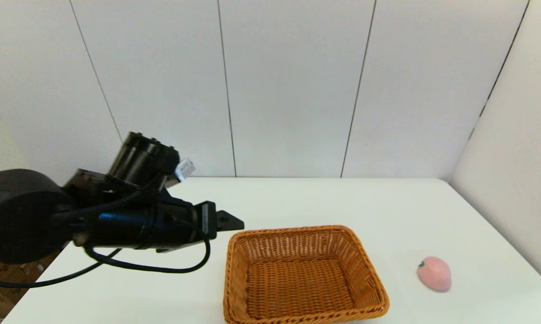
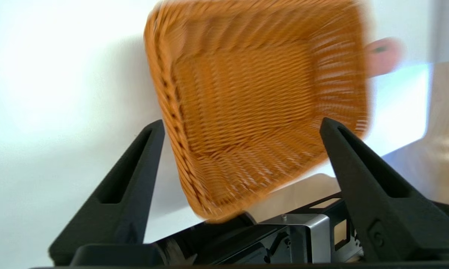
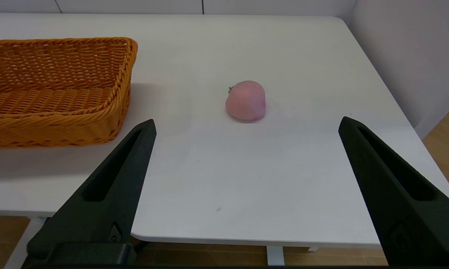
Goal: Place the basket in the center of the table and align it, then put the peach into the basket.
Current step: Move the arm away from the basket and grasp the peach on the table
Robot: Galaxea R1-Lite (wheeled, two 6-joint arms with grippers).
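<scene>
Left end effector (image 1: 234, 221) wide, empty — hovers at basket (image 1: 302, 274) ten o'clock corner; peach (image 1: 434, 273) at three o'clock, nearer right end effector (image 3: 246, 127), also wide.

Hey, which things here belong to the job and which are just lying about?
Job things:
- orange-brown woven wicker basket
- pale pink toy peach
- white table
- left pincer, open beside the basket
- right pincer, open, held off the table's edge

Lying about:
- nothing else visible

My left pincer (image 2: 243, 127): fingers spread wide, holding nothing.
Basket (image 2: 258, 104): I see it empty, between the fingertips, farther off.
Peach (image 2: 383, 56): behind basket's far rim.
Counter (image 2: 60, 93): white.
</scene>
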